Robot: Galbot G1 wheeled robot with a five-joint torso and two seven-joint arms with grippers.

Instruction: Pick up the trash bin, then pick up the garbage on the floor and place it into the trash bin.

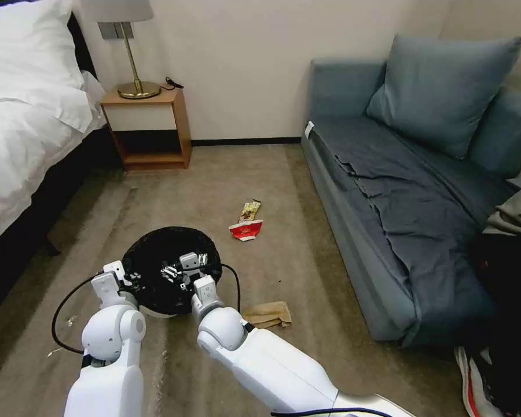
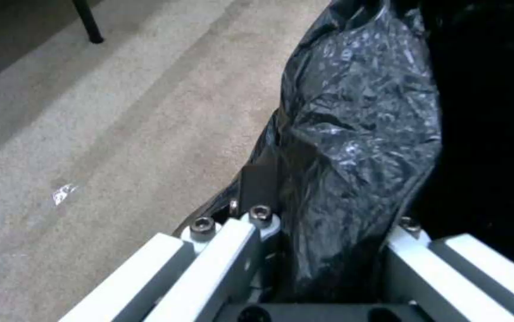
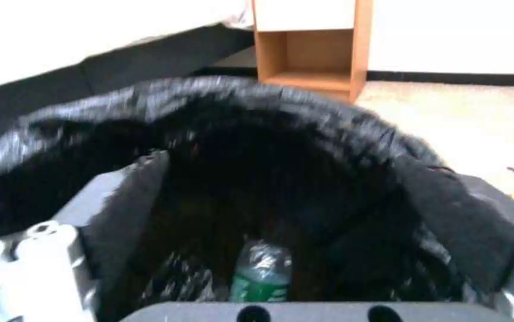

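Left gripper (image 2: 322, 250): clamped on the bag-covered rim of the low round black-lined trash bin (image 1: 156, 255).
Right gripper (image 3: 281, 188): fingers spread apart above the bin's mouth, empty.
Clear green-labelled bottle (image 3: 261, 277): inside the bin.
Beige carpet (image 1: 226, 179): crumpled brown paper bag (image 1: 269, 314), red-and-white wrapper (image 1: 246, 230), gold snack wrapper (image 1: 250, 209).

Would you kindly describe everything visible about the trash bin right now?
The trash bin is round and low, lined with a crinkly black bag folded over its rim, a pale wall showing beneath. The left gripper clamps the bagged rim; the right gripper hangs open over its mouth. A green-labelled bottle lies inside.
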